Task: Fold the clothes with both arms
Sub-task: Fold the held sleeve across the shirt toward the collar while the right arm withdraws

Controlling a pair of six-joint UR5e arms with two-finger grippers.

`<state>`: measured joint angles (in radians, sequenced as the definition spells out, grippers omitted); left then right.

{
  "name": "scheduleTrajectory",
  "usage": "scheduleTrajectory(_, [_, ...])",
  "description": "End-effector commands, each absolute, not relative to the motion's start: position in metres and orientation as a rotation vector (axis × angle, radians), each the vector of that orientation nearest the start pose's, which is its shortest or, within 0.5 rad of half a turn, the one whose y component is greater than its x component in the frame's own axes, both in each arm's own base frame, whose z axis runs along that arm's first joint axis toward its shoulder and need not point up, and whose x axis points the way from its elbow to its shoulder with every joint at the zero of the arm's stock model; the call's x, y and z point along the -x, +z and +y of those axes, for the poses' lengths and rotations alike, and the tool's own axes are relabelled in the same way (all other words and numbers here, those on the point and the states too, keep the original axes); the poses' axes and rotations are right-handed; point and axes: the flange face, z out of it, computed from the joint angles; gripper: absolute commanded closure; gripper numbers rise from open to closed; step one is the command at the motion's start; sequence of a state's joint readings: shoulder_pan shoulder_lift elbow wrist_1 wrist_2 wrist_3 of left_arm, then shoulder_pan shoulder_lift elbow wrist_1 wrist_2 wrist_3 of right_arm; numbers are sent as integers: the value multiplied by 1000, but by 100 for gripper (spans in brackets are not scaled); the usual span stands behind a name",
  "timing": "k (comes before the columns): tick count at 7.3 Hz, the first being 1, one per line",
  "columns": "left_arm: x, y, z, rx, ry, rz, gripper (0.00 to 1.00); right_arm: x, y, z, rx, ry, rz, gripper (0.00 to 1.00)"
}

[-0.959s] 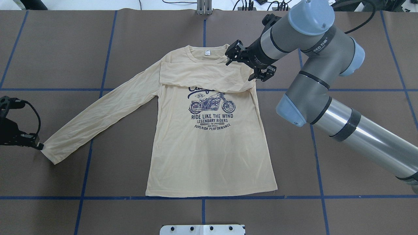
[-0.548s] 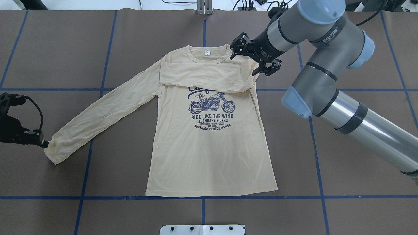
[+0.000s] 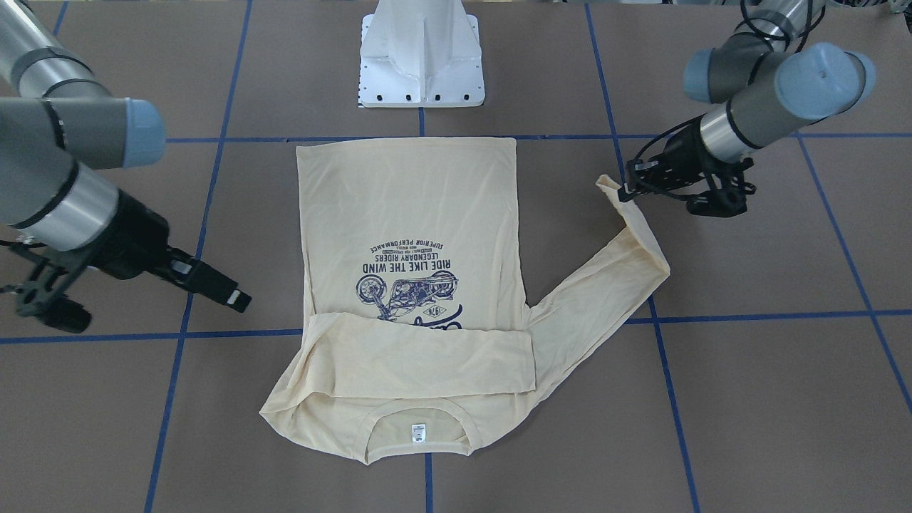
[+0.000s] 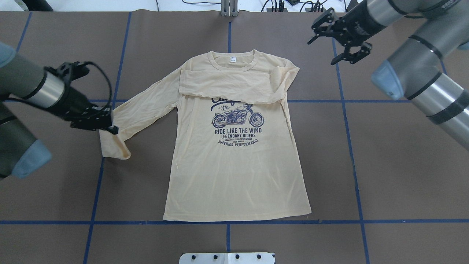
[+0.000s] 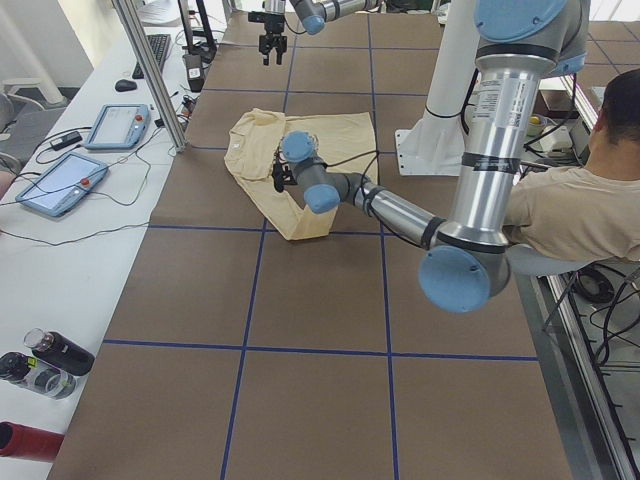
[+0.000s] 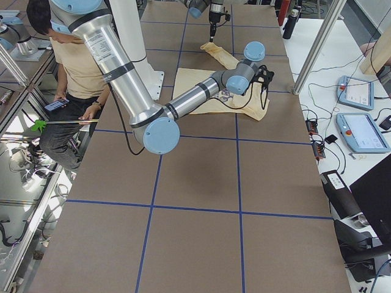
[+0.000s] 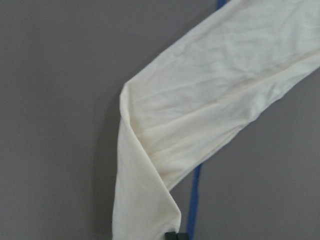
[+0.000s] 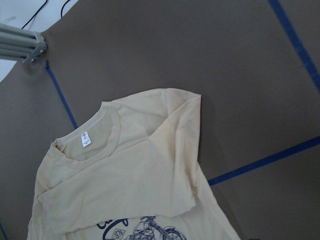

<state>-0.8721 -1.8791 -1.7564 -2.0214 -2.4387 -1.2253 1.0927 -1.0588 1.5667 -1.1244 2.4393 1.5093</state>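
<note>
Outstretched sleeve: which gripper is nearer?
Left. The left gripper has its jaws shut on the sleeve at its cuff; the right gripper hangs open past the opposite shoulder, off the shirt.

Shirt (image 4: 234, 176), chest print in navy capitals, top to bottom: "RIDE LIKE THE WIND", "LEGENDARY RIDERS", "SUPERIOR PERFORMANCE". Between the last two lines, small lettering too fine to read. Above the motorcycle picture (image 4: 238, 117), at its far side, a diamond badge (image 4: 224, 107) reads "1976". Script word beyond it mostly hidden under the folded sleeve (image 4: 227, 86). White neck label (image 4: 232, 58) at the far collar: marks unreadable.
</note>
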Motion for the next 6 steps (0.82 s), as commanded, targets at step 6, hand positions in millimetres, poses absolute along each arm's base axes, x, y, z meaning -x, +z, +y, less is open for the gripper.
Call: scheduleTrajectory(6, [-574, 72, -608, -23, -250, 1185, 100, 121, 474, -582, 93, 402, -1090, 1])
